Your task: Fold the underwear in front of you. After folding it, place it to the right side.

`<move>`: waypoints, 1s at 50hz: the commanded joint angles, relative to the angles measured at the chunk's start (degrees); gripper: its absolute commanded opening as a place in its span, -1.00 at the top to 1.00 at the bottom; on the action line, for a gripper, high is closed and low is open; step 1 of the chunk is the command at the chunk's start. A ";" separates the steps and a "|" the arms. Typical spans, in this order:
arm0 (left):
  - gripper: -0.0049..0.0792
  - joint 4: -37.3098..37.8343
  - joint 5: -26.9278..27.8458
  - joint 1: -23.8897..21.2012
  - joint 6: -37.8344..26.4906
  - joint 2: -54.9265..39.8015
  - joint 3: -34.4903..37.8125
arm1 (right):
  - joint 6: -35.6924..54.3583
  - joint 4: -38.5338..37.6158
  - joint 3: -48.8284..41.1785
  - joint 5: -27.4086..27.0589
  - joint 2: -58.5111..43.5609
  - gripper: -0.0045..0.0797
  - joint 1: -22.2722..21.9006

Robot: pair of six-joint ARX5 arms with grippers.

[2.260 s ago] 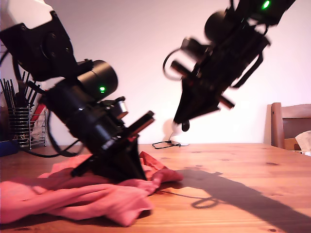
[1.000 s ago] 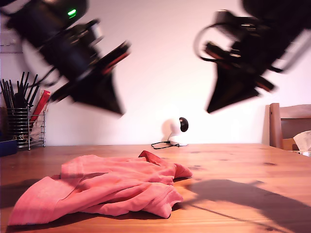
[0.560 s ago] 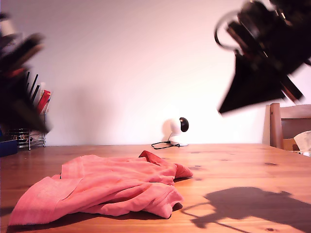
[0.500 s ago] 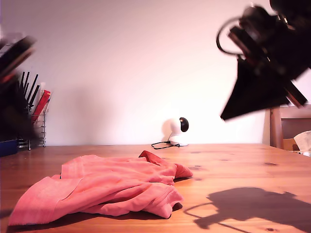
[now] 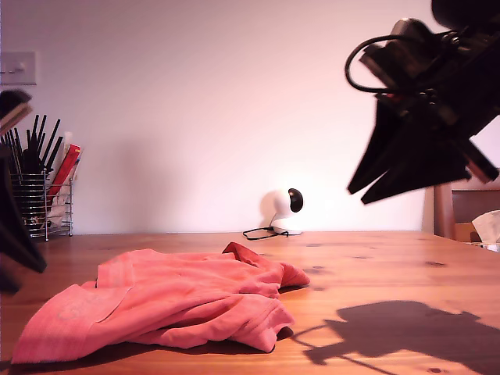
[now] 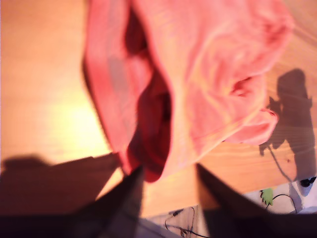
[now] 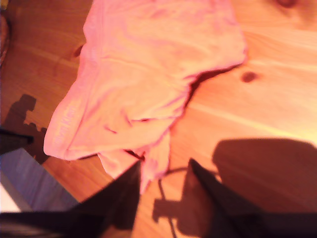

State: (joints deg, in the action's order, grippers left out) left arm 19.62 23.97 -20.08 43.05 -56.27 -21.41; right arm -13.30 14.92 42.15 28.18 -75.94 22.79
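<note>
The underwear (image 5: pixel 168 308) lies crumpled; my grippers hover, fingers apart.

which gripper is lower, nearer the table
The gripper at the exterior view's left edge is lower, level with the utensil rack. The other gripper hangs well above the table.

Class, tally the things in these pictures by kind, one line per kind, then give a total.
Underwear: 1
White camera: 1
Wire utensil rack: 1
Wooden chair: 1
Wooden table: 1
Robot pincers (first pincer, second pincer): 2
Total: 7
</note>
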 commanded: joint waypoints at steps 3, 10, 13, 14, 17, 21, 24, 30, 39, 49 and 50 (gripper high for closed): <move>-0.32 0.31 1.09 0.20 0.70 -2.32 0.07 | 0.20 -2.54 -0.48 0.37 -0.17 0.19 0.83; -0.36 1.03 1.97 0.20 2.08 -3.89 0.07 | 0.22 -3.06 -0.48 0.24 -0.20 0.19 1.20; -0.42 1.60 1.95 0.20 2.45 -4.55 0.07 | 0.26 -3.41 -0.48 0.24 -0.20 0.19 1.20; -0.44 1.60 1.99 0.20 2.91 -4.72 0.07 | 0.28 -3.50 -0.48 0.24 -0.17 0.19 1.20; -0.44 1.05 2.12 0.17 3.63 -5.27 0.07 | 0.81 -3.67 -0.48 0.22 -0.20 0.19 1.20; -0.44 0.44 2.36 0.07 5.22 -5.81 0.09 | 1.22 -3.72 -0.48 0.22 -0.20 0.20 1.20; -0.44 -0.07 2.64 -0.28 6.03 -6.38 0.09 | 1.27 -3.78 -0.48 0.22 -0.20 0.20 1.20; -0.44 -2.03 3.04 -1.64 8.72 -8.22 0.09 | 1.31 -3.96 -0.48 0.24 -0.20 0.23 1.20; -0.44 -5.95 2.38 -3.93 11.34 -11.65 0.09 | 1.33 -3.93 -0.48 0.44 -0.20 0.23 1.22; -0.44 -12.09 0.09 -5.11 13.14 -16.61 0.09 | 1.38 -3.56 -0.48 1.38 -0.17 0.23 1.22; -0.44 -12.35 -0.39 -5.20 13.11 -17.09 0.09 | 1.38 -3.54 -0.48 1.46 -0.20 0.23 1.27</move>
State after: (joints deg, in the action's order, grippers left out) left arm 7.55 25.04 -24.99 55.66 -71.29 -21.85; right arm -12.14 11.62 42.15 29.30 -75.96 23.73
